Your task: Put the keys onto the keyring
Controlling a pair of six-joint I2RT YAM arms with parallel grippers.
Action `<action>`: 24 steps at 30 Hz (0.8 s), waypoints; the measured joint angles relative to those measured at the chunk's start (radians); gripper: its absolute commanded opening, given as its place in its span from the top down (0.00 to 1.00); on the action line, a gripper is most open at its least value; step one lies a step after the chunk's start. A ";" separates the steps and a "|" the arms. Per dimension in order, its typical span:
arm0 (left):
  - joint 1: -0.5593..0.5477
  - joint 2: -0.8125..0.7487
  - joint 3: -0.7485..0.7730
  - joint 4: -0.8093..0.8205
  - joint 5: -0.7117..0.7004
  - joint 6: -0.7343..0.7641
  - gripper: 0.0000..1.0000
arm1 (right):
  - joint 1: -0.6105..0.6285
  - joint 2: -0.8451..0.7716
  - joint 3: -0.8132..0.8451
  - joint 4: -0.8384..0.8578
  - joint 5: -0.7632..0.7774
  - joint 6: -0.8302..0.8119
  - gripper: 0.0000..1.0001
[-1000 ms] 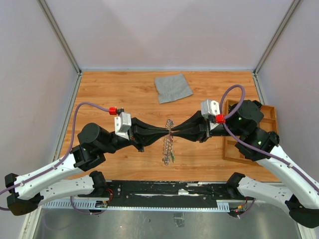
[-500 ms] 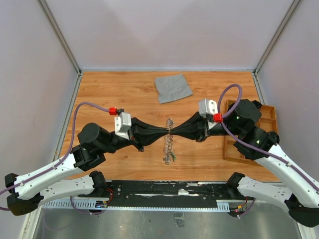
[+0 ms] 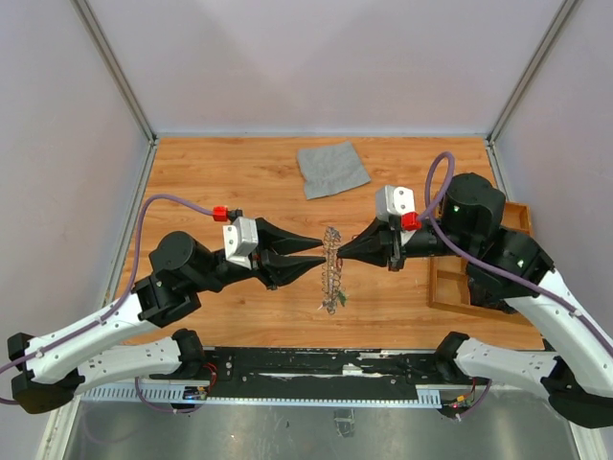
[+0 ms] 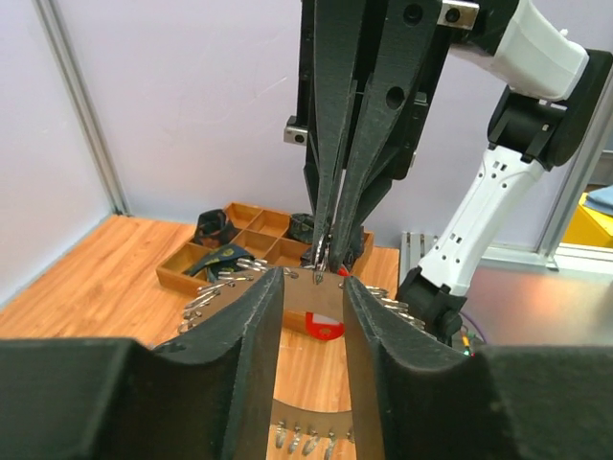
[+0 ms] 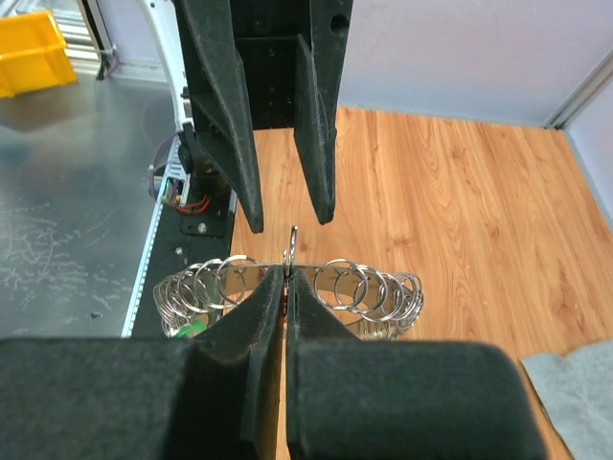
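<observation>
1. Top view: the left jaws have just sprung apart at the keyring (image 3: 332, 261). The right jaws, pressed together, pinch it alone above the wooden bench (image 3: 211, 182), with metal wire loops all around it. This looks like a handover for regripping. A grey cloth (image 3: 332, 170) lies behind, between pale walls.
2. Left wrist: the spread jaws frame the pinched ring, with a tray (image 4: 239, 235) beyond.
3. Right wrist: these jaws are clamped on the ring's rim, the left jaws gaping opposite.
</observation>
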 measured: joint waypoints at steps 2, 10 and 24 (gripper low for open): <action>0.000 0.003 0.013 -0.023 -0.002 0.014 0.56 | 0.000 0.024 0.064 -0.100 0.016 -0.039 0.99; 0.000 0.060 0.085 -0.132 -0.008 0.085 0.53 | 0.002 0.149 0.293 -0.460 0.098 -0.169 0.99; 0.000 0.145 0.121 -0.229 0.012 0.138 0.60 | 0.037 0.314 0.501 -0.775 0.203 -0.245 0.99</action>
